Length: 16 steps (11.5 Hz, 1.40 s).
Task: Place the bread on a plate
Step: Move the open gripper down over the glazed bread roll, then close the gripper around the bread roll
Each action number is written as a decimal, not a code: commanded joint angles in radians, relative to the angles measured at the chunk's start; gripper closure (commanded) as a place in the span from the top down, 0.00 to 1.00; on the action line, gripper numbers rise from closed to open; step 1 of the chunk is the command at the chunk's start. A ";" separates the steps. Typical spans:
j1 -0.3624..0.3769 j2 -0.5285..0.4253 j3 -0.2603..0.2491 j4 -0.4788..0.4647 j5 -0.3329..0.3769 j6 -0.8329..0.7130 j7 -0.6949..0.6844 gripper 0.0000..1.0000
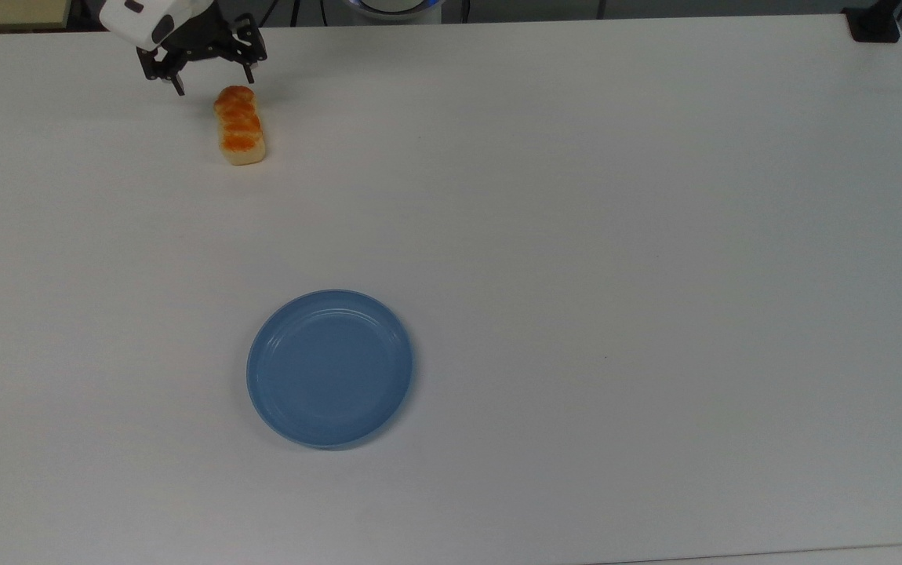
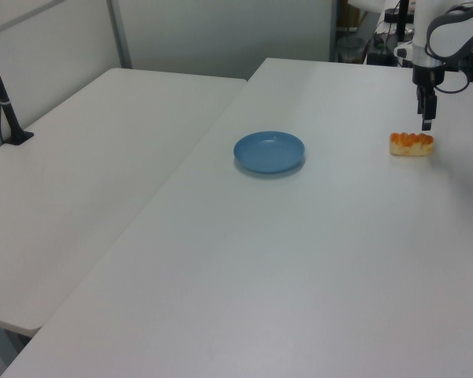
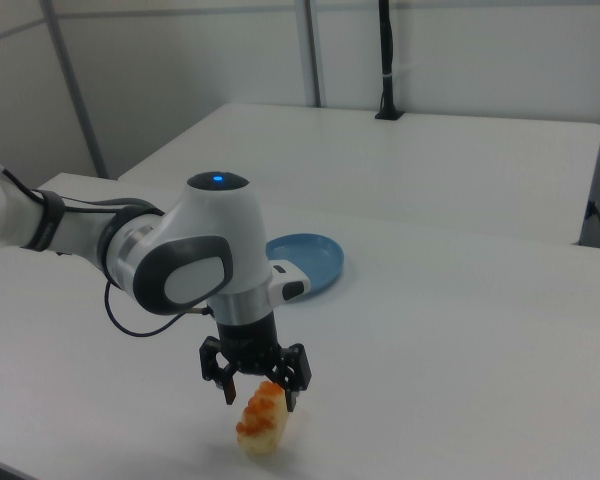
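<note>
White table [image 1: 576, 196], approach step. Gripper [image 1: 216, 82] fingers spread wide, holding nothing; bread [image 1: 241, 127] just below/fwd of tips, plate [image 1: 330, 369] well apart. Next, prob.: centre over loaf, descend, close.

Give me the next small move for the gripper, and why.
Probably slide along the loaf toward its middle, then descend. The gripper is open and above the bread's far end, not its centre; the bread lies flat on the table, ungrasped, well apart from the plate.
</note>
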 commanded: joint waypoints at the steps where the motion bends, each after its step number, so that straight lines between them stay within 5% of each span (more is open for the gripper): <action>1: 0.017 0.037 -0.002 -0.018 -0.015 0.067 0.011 0.98; 8: 0.059 0.114 0.009 -0.019 -0.017 0.160 0.091 1.00; 9: 0.063 0.119 0.009 -0.018 -0.017 0.160 0.091 0.93; 11: 0.063 0.119 0.009 -0.016 -0.015 0.156 0.094 0.51; 12: 0.063 0.119 0.009 -0.010 -0.015 0.150 0.097 0.39; 16: 0.063 0.108 0.010 0.016 -0.014 0.092 0.138 0.27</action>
